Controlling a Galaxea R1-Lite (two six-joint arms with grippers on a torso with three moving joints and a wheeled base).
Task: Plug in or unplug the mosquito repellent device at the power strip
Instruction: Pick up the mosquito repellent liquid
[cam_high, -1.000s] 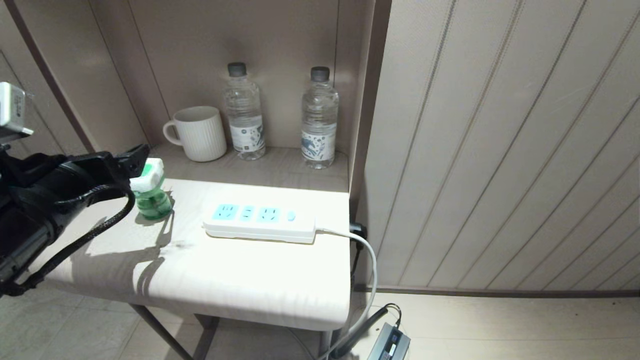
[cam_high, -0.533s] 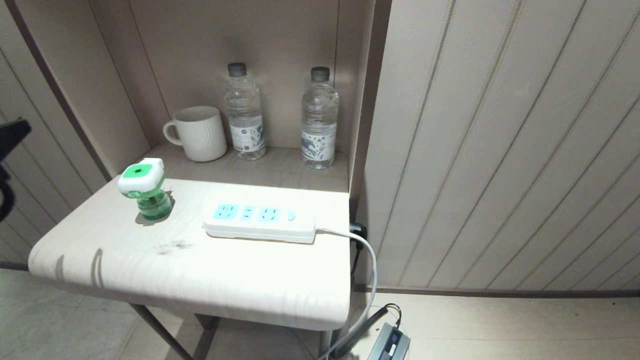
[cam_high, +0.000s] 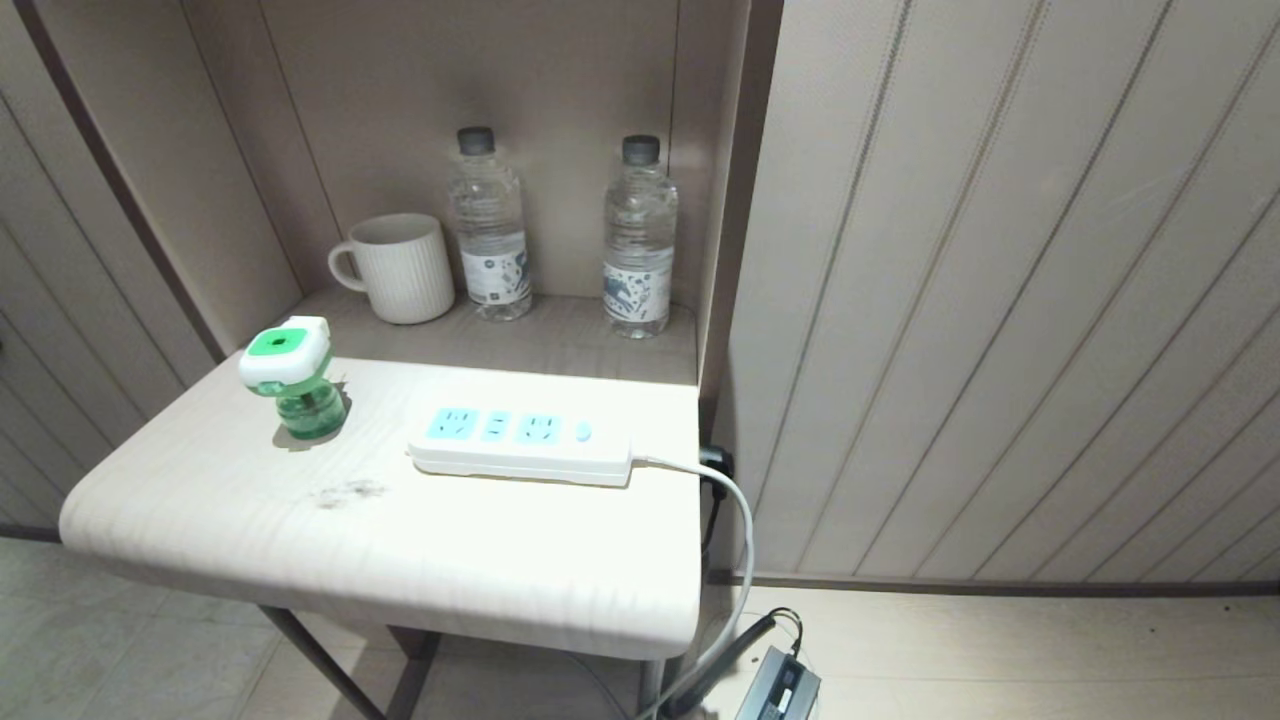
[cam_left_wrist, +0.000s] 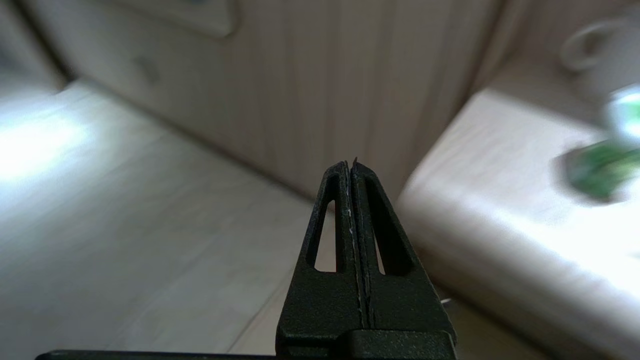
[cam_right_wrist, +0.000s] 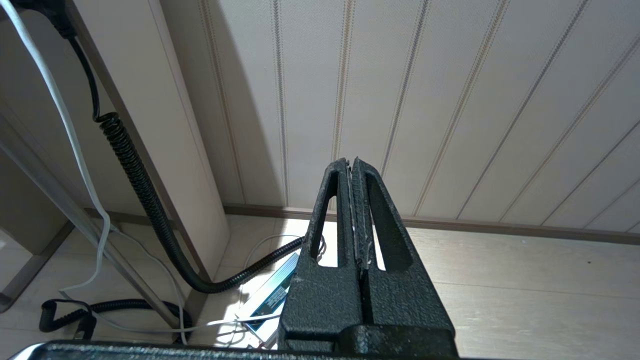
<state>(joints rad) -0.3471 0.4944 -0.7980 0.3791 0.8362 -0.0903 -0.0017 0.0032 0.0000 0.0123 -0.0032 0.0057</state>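
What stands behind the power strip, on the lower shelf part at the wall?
Behind the power strip stand a white ribbed mug and two clear water bottles, all upright and apart. What is inside the mug cannot be seen.

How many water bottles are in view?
2: both upright at the back of the alcove, one beside the mug, the other near the right wall. None seems hidden.
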